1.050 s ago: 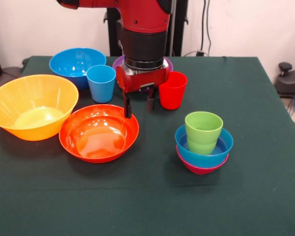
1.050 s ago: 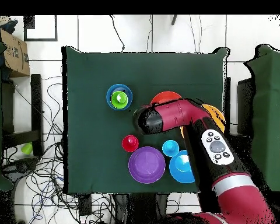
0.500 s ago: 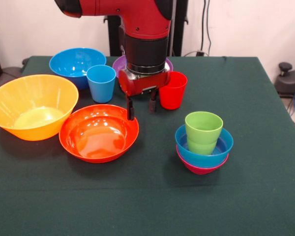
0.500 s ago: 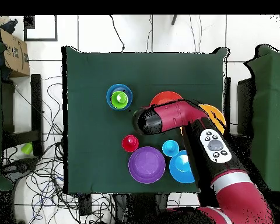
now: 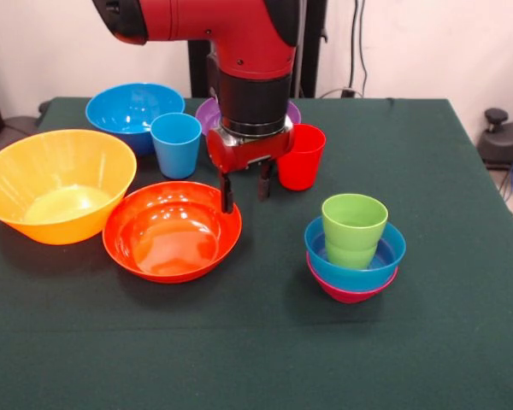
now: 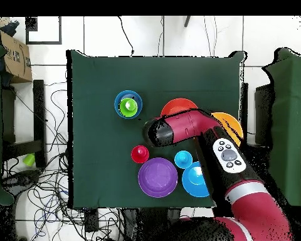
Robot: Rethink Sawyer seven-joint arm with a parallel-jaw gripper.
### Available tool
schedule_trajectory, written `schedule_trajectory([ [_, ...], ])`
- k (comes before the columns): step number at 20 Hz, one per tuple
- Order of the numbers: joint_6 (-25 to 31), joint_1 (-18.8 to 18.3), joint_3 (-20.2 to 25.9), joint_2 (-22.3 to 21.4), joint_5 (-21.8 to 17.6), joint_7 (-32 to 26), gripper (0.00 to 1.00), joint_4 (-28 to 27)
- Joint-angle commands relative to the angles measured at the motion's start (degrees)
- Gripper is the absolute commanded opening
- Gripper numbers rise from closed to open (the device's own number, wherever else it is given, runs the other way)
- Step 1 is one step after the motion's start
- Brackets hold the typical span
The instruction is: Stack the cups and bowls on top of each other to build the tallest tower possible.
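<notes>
My gripper [image 5: 244, 196] hangs open and empty at the table's middle. One finger [image 5: 227, 195] is over the right rim of the red-orange bowl [image 5: 171, 231]. The red cup [image 5: 301, 157] stands just behind and to its right, and the light blue cup [image 5: 175, 143] to its left. The tower stands at the front right: a green cup [image 5: 353, 229] in a small blue bowl [image 5: 359, 268] in a small magenta bowl [image 5: 349, 294]. The yellow-orange bowl [image 5: 56, 184] is at the left. The large blue bowl [image 5: 128, 107] is at the back. The arm largely hides the purple bowl [image 5: 207, 109].
In the overhead view the arm's wrist [image 6: 158, 133] covers the gripper, between the red-orange bowl [image 6: 177, 105] and the red cup [image 6: 139, 154]. The purple bowl [image 6: 157, 177] and large blue bowl [image 6: 194, 180] lie near the robot's edge of the green table [image 6: 96, 81].
The gripper has drifted slightly down and toward the back of the table and stays open. None of the cups or bowls has moved.
</notes>
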Motion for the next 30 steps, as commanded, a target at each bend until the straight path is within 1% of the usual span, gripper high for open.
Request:
schedule_trajectory([
  [1,-2.85,-0.58,-0.94,4.62,-6.59,-4.33,1.0,-4.77],
  [6,-2.93,-1.37,-0.35,5.48,-7.54,-4.97,1.0,-5.62],
  [12,-3.3,-1.38,-0.28,6.09,-8.32,-4.54,1.0,-6.17],
  [19,-3.28,-1.66,-0.25,5.9,-8.33,-4.46,1.0,-5.69],
  [20,-2.63,-1.81,0.06,5.56,-7.78,-4.74,1.0,-5.4],
  [21,-1.87,-2.16,0.51,4.9,-7.02,-5.19,1.0,-4.76],
  [23,2.62,-3.81,2.67,-0.16,-3.28,-8.05,1.0,-1.34],
  [24,7.0,-5.31,4.5,-4.0,0.0,-10.97,1.0,0.91],
  [25,9.04,-5.94,5.24,-5.71,1.35,-12.3,1.0,1.71],
  [26,12.37,-6.97,6.36,-7.77,3.33,-14.58,1.0,2.52],
  [28,15.87,-8.09,7.54,-9.62,4.94,-17.01,1.0,2.88],
  [30,17.65,-9.12,8.59,-10.08,5.37,-18.77,1.0,2.67],
])
